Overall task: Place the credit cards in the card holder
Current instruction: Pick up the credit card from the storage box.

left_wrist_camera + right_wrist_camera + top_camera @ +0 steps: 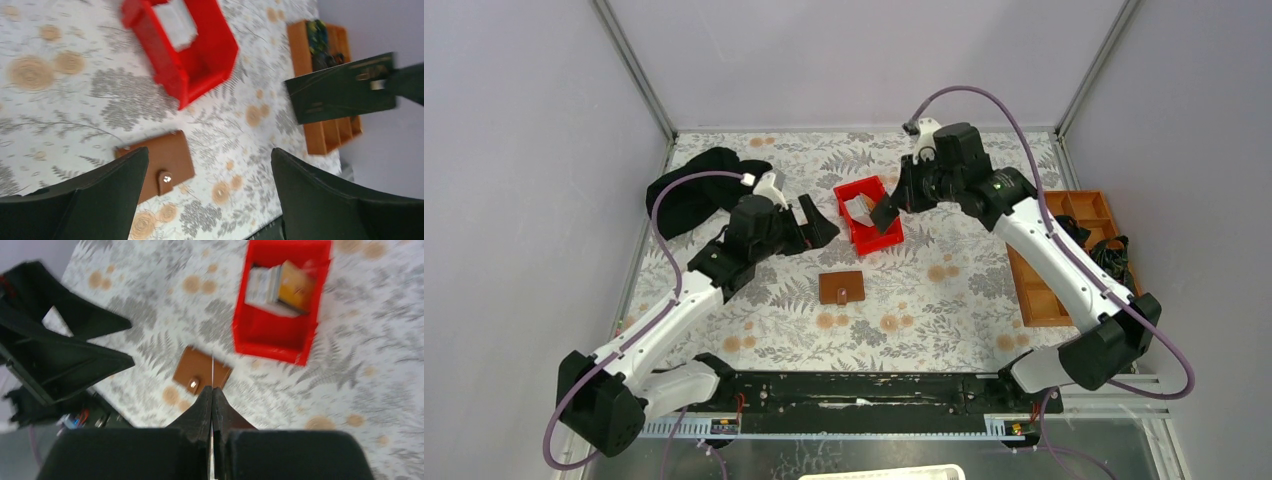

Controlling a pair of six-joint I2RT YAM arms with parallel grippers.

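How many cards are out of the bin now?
1: the dark card in the right claw, near the red bin. Others are stacked inside it, some possibly hidden.

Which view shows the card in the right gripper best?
Left wrist: the dark card shows its broad face. Top external shows it small and tilted; right wrist catches only its thin edge between the shut jaws.

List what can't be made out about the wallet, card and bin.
Card holder: closed, pockets hidden in every view; a left finger covers one end, left wrist view.
Dark card in right gripper: print blurred; edge-on in right wrist view.
Red bin contents: blurred, count unclear.
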